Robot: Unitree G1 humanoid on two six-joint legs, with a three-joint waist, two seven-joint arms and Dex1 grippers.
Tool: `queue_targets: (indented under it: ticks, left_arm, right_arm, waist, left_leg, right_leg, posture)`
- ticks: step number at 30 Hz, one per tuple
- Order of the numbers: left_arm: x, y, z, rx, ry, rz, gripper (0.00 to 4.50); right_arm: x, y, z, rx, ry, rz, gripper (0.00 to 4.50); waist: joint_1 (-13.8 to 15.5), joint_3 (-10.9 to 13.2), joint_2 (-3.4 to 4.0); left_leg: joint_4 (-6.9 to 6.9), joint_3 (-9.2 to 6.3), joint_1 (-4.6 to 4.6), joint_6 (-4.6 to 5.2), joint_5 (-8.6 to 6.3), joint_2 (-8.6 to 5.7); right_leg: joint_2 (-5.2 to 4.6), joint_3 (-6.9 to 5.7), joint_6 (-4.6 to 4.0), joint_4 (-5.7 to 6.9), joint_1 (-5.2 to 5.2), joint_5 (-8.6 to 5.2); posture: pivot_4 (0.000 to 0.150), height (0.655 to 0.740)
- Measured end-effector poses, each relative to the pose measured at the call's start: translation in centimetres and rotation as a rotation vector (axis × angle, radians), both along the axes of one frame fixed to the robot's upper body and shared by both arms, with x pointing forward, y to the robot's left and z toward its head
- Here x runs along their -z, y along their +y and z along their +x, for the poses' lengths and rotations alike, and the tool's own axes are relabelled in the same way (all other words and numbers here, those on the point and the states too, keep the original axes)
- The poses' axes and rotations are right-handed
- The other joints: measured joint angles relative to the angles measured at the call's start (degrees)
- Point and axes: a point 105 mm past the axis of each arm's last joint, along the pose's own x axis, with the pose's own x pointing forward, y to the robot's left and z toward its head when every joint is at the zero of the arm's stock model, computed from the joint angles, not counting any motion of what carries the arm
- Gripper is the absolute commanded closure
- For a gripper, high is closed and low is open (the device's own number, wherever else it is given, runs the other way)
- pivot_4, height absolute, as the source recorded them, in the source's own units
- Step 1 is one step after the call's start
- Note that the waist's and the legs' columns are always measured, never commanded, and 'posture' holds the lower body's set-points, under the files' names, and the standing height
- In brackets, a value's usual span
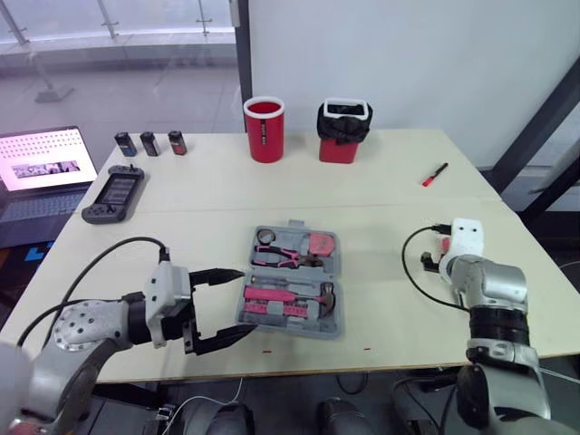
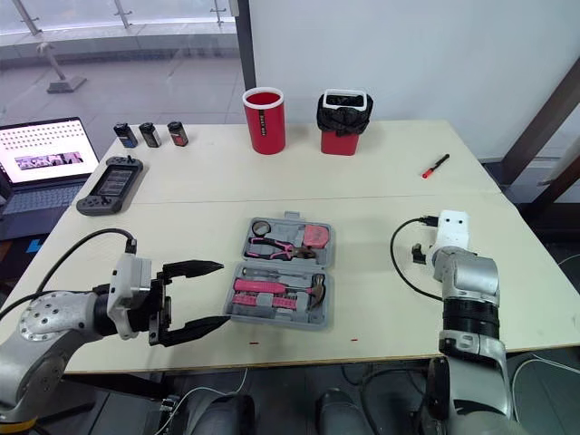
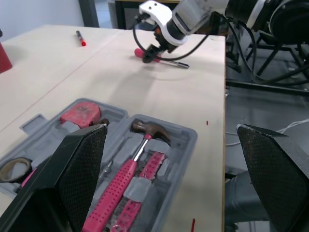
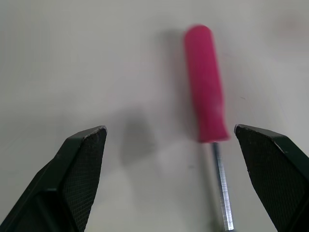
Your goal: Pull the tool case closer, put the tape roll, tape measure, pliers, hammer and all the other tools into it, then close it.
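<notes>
One screwdriver (image 4: pixel 205 87) seemingly just under right gripper (image 4: pixel 169 128)

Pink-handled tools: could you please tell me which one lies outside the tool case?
The screwdriver, lying on the table by the right gripper; the hammer and pliers sit inside the open tool case.

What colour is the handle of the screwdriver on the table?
The screwdriver handle is pink; the right wrist view shows it best.
</notes>
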Motion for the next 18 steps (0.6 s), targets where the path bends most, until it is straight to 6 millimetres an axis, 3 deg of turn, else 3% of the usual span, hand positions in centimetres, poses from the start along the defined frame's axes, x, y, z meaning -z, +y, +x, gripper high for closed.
queue_targets:
  ticks: [7, 10, 16, 17, 18]
  left_arm:
    - [-0.4, -0.3, 0.0, -0.018, -0.015, -0.001, 0.00]
    - [-0.4, -0.3, 0.0, -0.021, -0.018, -0.001, 0.00]
    - [-0.3, -0.3, 0.0, -0.023, -0.015, -0.001, 0.00]
    - [-0.3, -0.3, 0.0, -0.023, -0.015, -0.001, 0.00]
    - [-0.4, -0.3, 0.0, -0.022, -0.015, -0.001, 0.00]
  right_arm:
    - [1.1, -1.7, 0.6, 0.065, 0.005, 0.042, 0.04]
    - [1.2, -1.6, 0.9, 0.060, -0.002, 0.050, 0.89]
    - [1.3, -0.9, 1.3, 0.019, -0.007, 0.068, 3.84]
    - [1.3, -0.8, 1.3, 0.016, -0.007, 0.065, 4.15]
    - [1.3, -0.8, 1.3, 0.015, -0.007, 0.063, 4.15]
  waist:
    - [-0.9, 0.1, 0.09]
    - [-1.3, 0.1, 0.09]
    - [-1.5, 0.1, 0.10]
    - [-1.5, 0.1, 0.11]
    - [-1.5, 0.1, 0.11]
  left_leg:
    - [0.19, -0.02, 0.05, 0.01, 0.01, 0.02]
    - [0.24, -0.03, 0.05, 0.01, 0.01, 0.02]
    - [0.20, -0.07, 0.05, 0.01, 0.01, 0.04]
    - [0.20, -0.07, 0.05, 0.01, 0.01, 0.04]
    - [0.20, -0.08, 0.04, 0.01, 0.01, 0.04]
  right_leg:
    - [0.12, 0.18, 0.22, 0.00, 0.10, 0.13]
    - [0.30, 0.44, 0.22, 0.00, 0.15, 0.13]
    - [0.36, 0.47, 0.23, 0.00, 0.13, 0.14]
    - [0.36, 0.47, 0.23, 0.00, 0.13, 0.13]
    - [0.37, 0.47, 0.23, 0.00, 0.13, 0.13]
  posture:
    - [0.150, 0.7387]
    - [0.150, 0.7387]
    - [0.150, 0.7387]
    - [0.150, 0.7387]
    - [0.150, 0.7387]
